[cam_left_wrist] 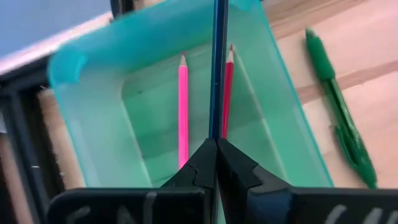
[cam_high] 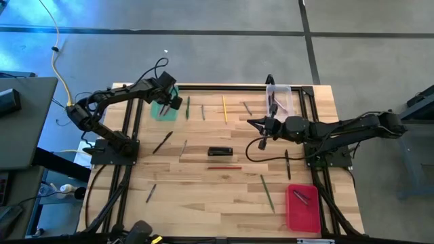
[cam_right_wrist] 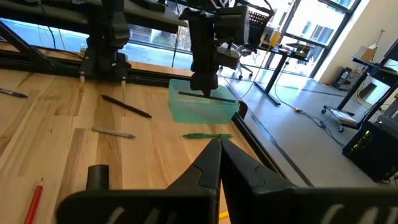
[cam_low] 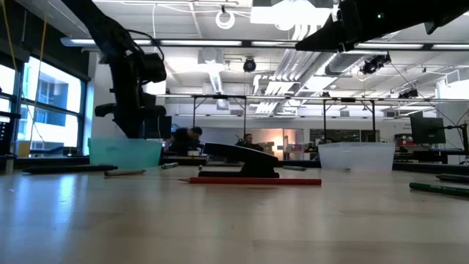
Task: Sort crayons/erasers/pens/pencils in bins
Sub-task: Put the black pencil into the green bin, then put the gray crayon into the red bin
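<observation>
Left wrist view: my left gripper (cam_left_wrist: 216,146) pinches a blue pencil (cam_left_wrist: 217,68) above the green bin (cam_left_wrist: 81,124); my right gripper (cam_right_wrist: 219,144), pressed together, waits mid-table.

No legible text, labels, brands, numbers or signs in any view.

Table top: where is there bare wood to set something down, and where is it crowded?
Bare wood lies along the near edge between the dark pen at near left and the green pencil. Another patch lies left of the red bin. The far strip is crowded: the green bin under the left hand, pencils, the clear bin, and the right hand.
</observation>
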Controlling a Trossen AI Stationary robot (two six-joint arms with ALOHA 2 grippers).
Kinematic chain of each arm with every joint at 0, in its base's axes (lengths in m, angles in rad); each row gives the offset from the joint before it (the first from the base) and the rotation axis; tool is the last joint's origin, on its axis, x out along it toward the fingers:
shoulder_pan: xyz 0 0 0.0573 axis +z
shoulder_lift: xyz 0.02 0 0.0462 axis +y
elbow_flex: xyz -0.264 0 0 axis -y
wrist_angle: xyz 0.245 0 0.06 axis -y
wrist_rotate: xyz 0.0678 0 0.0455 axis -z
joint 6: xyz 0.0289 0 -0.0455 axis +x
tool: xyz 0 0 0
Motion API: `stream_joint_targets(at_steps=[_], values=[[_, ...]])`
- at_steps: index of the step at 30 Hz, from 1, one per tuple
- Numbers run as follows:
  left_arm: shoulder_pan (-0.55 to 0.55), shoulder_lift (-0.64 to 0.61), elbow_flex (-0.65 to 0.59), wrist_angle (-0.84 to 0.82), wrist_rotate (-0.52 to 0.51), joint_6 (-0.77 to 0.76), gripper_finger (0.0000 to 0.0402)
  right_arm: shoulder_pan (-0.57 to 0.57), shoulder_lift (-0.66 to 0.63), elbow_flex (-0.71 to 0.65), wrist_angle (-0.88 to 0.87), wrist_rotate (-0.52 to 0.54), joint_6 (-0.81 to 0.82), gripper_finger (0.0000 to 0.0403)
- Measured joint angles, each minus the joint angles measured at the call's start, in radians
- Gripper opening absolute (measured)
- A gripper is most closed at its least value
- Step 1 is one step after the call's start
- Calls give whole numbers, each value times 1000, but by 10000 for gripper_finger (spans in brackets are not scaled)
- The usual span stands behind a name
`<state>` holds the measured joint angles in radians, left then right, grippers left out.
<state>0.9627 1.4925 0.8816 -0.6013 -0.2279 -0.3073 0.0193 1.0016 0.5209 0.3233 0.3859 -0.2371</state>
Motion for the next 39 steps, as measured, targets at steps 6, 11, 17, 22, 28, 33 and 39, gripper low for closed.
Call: stream_joint_targets(at_steps=[6, 11, 17, 22, 28, 33, 39], values=[[21, 0, -84, 94, 8, 23, 0, 0, 0, 0, 0, 0, 0, 0], [28, -1, -88, 93, 7, 41, 5, 0, 0, 0, 0, 0, 0, 0], [27, -35, -88, 94, 7, 65, 30, 0, 0, 0, 0, 0, 0, 0], [27, -110, -87, 91, 1, 83, 59, 0, 0, 0, 0, 0, 0, 0], [27, -233, -87, 70, -18, 142, 74, 0, 0, 0, 0, 0, 1, 0], [-9, -373, -87, 71, 7, 200, 47, 0, 0, 0, 0, 0, 0, 0], [-154, -545, -140, 190, 13, 271, 3, 0, 0, 0, 0, 0, 1, 0]])
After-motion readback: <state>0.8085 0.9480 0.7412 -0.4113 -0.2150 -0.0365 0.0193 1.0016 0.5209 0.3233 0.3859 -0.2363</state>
